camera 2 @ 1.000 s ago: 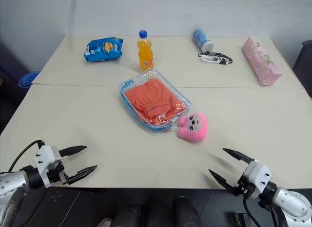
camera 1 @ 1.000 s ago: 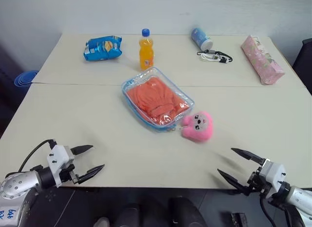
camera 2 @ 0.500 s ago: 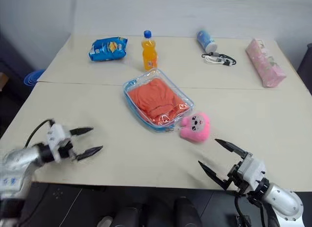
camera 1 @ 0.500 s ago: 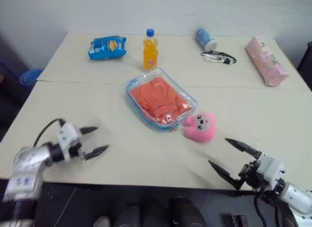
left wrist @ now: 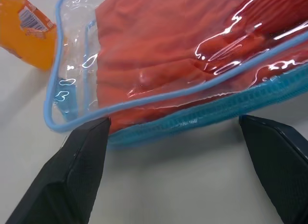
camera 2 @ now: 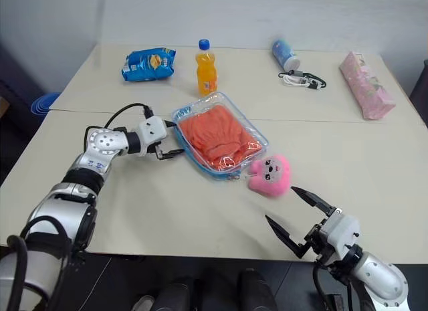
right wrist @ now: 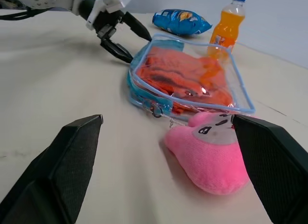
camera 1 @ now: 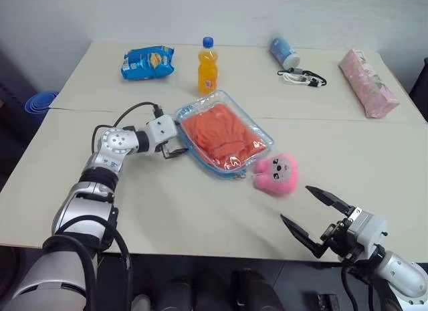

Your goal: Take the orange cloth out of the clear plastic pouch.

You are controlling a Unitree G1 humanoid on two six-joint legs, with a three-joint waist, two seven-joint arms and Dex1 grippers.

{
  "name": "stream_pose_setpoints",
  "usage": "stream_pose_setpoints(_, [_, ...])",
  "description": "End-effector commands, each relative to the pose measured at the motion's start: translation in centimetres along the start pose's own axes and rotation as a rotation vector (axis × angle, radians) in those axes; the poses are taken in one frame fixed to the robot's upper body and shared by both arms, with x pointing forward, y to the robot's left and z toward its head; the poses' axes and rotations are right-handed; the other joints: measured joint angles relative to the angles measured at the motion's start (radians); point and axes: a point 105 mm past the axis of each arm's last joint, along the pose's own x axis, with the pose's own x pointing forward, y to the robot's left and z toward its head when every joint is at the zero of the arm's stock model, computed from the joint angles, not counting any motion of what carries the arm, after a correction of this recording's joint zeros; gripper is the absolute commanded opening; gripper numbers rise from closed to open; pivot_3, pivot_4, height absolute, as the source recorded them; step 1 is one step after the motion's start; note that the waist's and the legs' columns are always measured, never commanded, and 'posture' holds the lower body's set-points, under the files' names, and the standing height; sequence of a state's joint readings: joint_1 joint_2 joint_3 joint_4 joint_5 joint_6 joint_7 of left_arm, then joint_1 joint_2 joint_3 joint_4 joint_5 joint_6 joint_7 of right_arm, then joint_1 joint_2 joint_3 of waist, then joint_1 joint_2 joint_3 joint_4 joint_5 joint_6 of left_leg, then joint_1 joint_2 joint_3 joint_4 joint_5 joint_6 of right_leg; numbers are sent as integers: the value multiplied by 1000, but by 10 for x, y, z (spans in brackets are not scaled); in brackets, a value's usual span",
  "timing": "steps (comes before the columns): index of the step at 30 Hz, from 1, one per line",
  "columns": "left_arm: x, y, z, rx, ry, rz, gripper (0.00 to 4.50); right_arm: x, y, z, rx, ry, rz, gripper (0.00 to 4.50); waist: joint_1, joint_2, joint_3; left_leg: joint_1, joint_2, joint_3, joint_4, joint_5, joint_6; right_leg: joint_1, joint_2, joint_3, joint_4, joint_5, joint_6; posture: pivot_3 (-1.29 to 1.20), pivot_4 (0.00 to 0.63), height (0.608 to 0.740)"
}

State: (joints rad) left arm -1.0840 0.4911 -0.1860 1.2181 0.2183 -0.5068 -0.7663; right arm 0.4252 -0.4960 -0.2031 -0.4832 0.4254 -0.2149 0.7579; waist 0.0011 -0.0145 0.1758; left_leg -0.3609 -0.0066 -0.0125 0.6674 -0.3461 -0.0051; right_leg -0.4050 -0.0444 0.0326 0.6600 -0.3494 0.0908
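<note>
The left gripper, jaws apart, sits at the left edge of the pouch, which lies mid-table with the cloth inside it, a pink plush just off its near corner, and the right gripper hangs spread wide at the table's near edge.
</note>
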Motion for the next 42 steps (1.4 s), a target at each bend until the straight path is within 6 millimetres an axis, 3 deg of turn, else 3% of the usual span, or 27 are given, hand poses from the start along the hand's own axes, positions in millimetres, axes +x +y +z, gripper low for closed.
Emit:
stream_pose_setpoints(1, [1, -8, -6, 76, 64, -77, 3253, -2, 1, 11, -23, -25, -28, 4500, -1, 0, 0, 0, 0, 0, 0, 0, 0, 0, 0, 0, 0, 0, 0, 0, 150, 740])
stream_pose_setpoints(7, [11, -15, 12, 32, -27, -128, 1310, -11, 1, 9, -31, 0, -67, 4500, 1, 0, 0, 0, 0, 0, 0, 3, -3, -2, 0, 0, 0, 0, 0, 0, 150, 740])
stream_pose_setpoints(11, [21, -39, 30, -90, -160, -233, 176, -22, -2, 9, -42, 30, -94, 4500, 9, 0, 0, 0, 0, 0, 1, 3, -3, -2, 0, 0, 1, 0, 0, 0, 150, 740])
stream_pose_setpoints(12, [22, -45, 32, -126, -175, -250, 79, -25, -3, 8, -44, 40, -97, 4500, 9, 0, 0, 0, 0, 0, 1, 3, -2, -2, 0, 1, 1, 0, 0, 0, 150, 740])
stream_pose_setpoints(18, [18, -85, 47, -393, -137, -214, 79, -36, -6, 8, -47, 74, -102, 4500, 0, 2, -1, 0, 1, 0, -1, 3, -3, -2, 0, 3, 3, 0, 0, 0, 150, 740])
stream_pose_setpoints(22, [15, -120, 69, -573, -106, -193, 79, -42, -11, 7, -56, 99, -109, 4500, 4, 3, -2, 0, 1, -1, 0, 3, -3, -1, 0, 3, 3, 0, 0, 0, 150, 740])
stream_pose_setpoints(25, [20, -133, 86, -671, -112, -180, 79, -48, -15, 8, -62, 115, -114, 4500, 15, 3, -2, 1, 1, -2, 1, 3, -3, 0, 0, 3, 2, 0, 0, 0, 150, 740])
stream_pose_setpoints(28, [29, -157, 107, -670, -134, -247, 79, -55, -18, 10, -68, 140, -112, 4500, 23, 3, -2, 5, 1, -2, 1, 3, -2, 6, 1, 3, 0, 0, 0, 0, 150, 740])
stream_pose_setpoints(31, [32, -174, 114, -612, -129, -290, 79, -60, -19, 13, -70, 158, -104, 4500, 22, 3, -2, 9, 1, -2, 0, 1, 1, 12, 1, 3, -3, 0, 0, 0, 150, 740])
stream_pose_setpoints(36, [35, -185, 115, -513, -137, -319, 79, -65, -17, 13, -58, 178, -101, 4500, 22, 4, -2, 10, 1, -3, 0, 2, 1, 12, 1, 3, -2, 0, 0, 0, 150, 740])
stream_pose_setpoints(42, [39, -168, 111, -477, -196, -314, 79, -71, -14, 10, -40, 198, -120, 4500, 23, 4, -2, 10, 1, -3, 0, 2, 1, 12, 1, 3, -3, 0, 0, 0, 150, 740])
